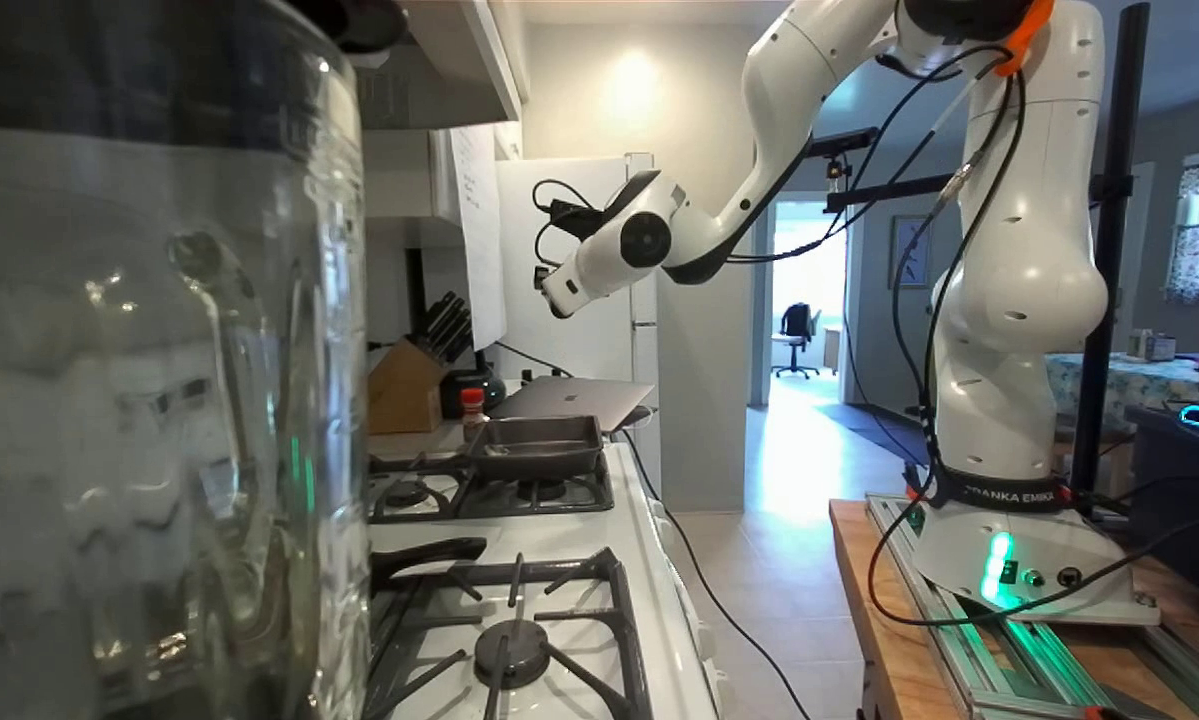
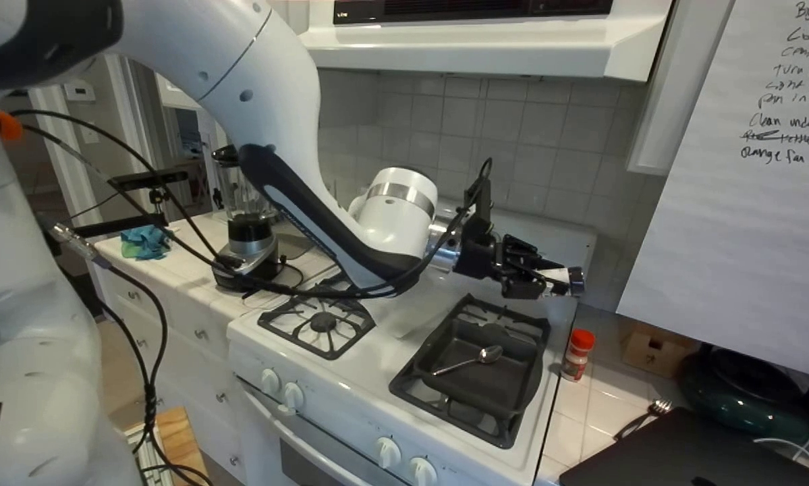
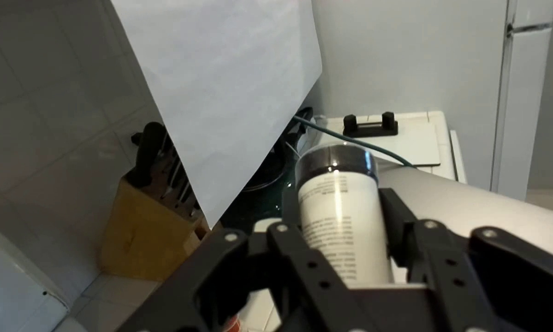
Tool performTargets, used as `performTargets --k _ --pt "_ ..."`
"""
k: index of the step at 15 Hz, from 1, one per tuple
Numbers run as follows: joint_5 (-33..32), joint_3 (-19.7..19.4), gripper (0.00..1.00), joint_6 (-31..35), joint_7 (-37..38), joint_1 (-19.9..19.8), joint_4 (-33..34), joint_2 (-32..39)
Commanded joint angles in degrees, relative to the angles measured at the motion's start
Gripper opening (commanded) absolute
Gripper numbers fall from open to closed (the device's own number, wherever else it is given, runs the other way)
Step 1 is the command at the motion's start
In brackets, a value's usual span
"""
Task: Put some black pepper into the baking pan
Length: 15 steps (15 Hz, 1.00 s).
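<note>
The baking pan [image 2: 505, 381] is dark grey and sits on a burner grate in both exterior views [image 1: 539, 455]. A spoon [image 2: 468, 360] lies in it. My gripper [image 2: 546, 280] is shut on a small bottle with a white label and a dark cap [image 2: 558, 277], taken as the black pepper; its print is too blurred to read. The bottle is held nearly level, cap pointing away from the wrist, above the stove's right edge beyond the pan. In the wrist view the fingers [image 3: 343, 212] grip both sides of the bottle [image 3: 338, 230]. The fingers are hidden in an exterior view.
A red-capped bottle [image 2: 578, 354] stands beside the stove. A paper sheet [image 2: 728, 223] hangs near the gripper, with a knife block [image 3: 140, 235] behind it. A laptop [image 1: 574, 400], a blender [image 2: 249, 236] and a range hood [image 2: 471, 57] are around.
</note>
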Motion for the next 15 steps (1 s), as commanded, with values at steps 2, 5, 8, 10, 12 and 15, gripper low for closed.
performTargets --k 2,5,8,10,12,15 --pt "11.7 -4.3 0.20 17.2 -6.6 -3.7 4.6 -1.2" --pt "24.2 -6.8 0.20 25.4 -15.0 -5.1 5.4 0.2" --pt "37.5 -9.0 0.20 30.8 -24.2 -5.6 3.8 2.1" --pt "46.5 -10.1 0.20 34.1 -30.3 -5.5 2.1 3.4" --pt "55.3 -10.4 0.20 37.1 -36.3 -5.7 -0.1 4.6" --pt "68.5 -8.0 0.20 40.2 -44.4 -7.2 -4.9 5.6"
